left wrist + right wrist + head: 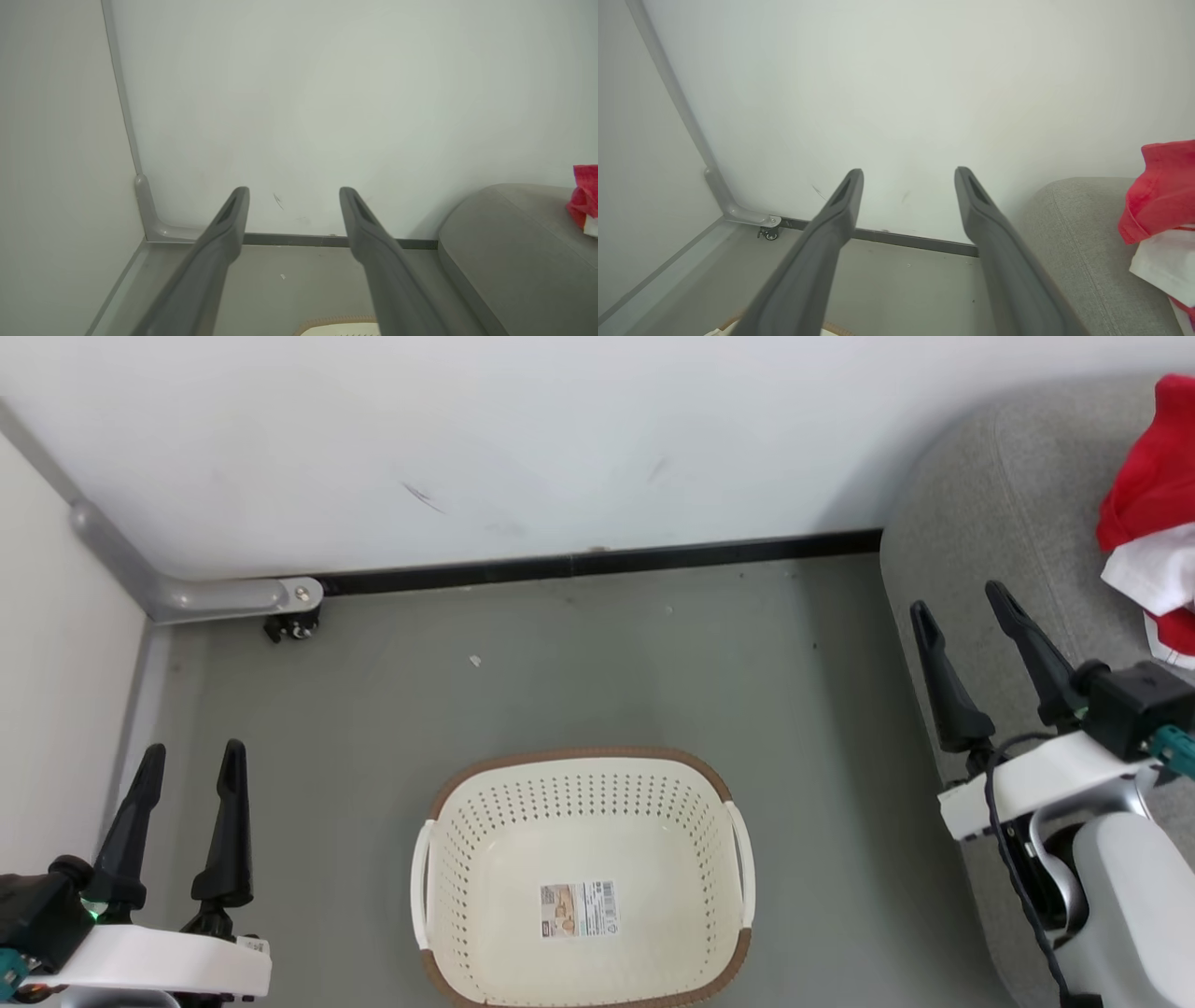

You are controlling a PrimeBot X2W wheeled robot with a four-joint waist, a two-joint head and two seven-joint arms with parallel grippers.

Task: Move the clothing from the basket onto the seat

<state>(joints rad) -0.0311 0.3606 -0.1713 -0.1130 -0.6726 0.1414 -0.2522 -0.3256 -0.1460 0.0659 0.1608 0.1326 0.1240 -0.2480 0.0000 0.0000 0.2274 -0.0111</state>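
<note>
One sticker (579,909) in the basket (579,756), unreadable to me. The clothing (1153,513) lies on the seat (1008,523), right of my right gripper (957,598), fingers apart like my left gripper (194,749).

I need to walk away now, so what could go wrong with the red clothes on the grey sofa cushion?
The bright red and white fabric clothing runs off the head view's right edge on the grey woven seat, so its footing is unconfirmed. The open right gripper hangs near that seat; swinging rightward might snag the fabric.
</note>
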